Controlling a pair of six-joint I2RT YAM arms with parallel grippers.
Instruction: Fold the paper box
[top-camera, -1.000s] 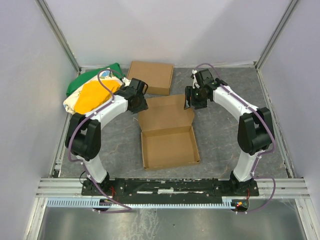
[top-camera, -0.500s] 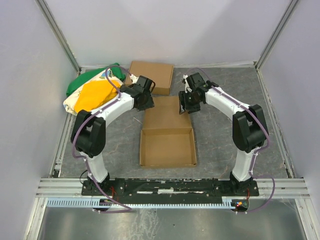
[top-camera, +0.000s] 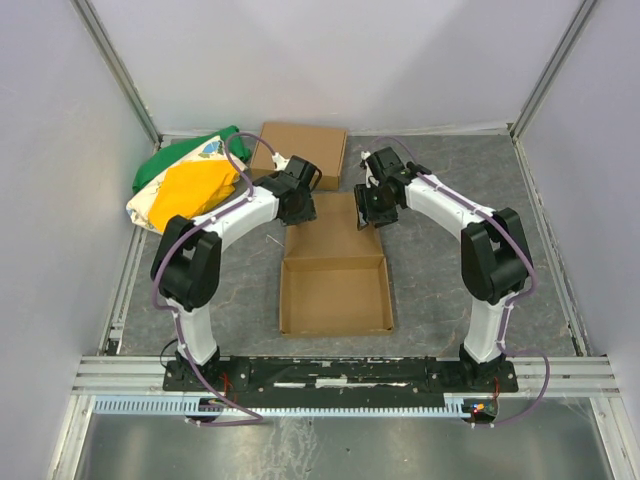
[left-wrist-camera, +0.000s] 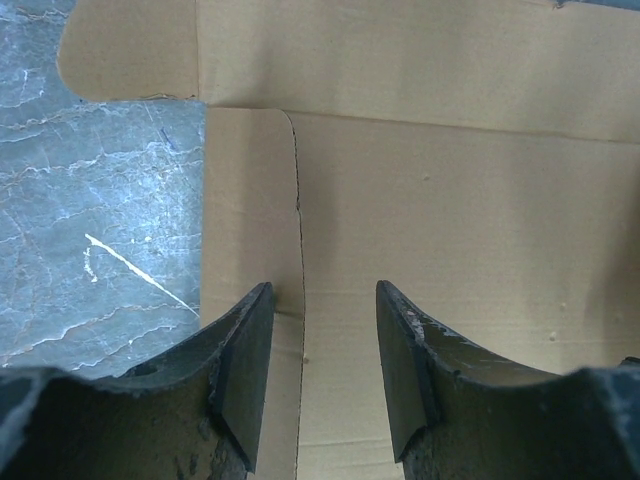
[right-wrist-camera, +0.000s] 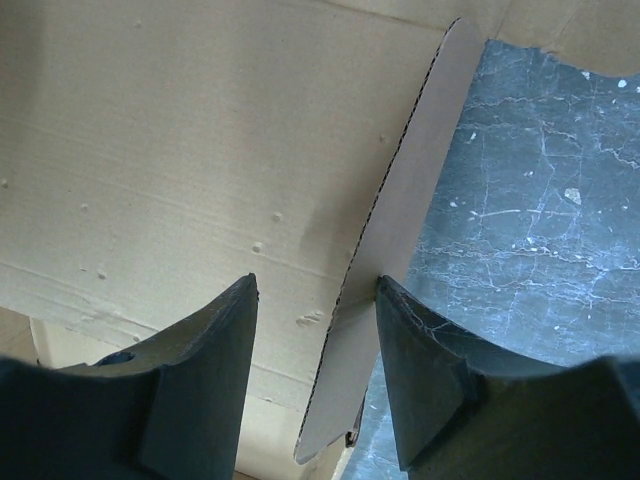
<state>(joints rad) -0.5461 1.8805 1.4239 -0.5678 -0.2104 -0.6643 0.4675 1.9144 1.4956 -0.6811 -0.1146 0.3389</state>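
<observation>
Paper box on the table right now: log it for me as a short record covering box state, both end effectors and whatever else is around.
paper box: tray formed, lid open toward the far side
left end effector: open, over the lid's left side-flap crease
right end effector: open, at the lid's right side flap
other items: ready-made cardboard box and green and yellow bag, both at the back
</observation>
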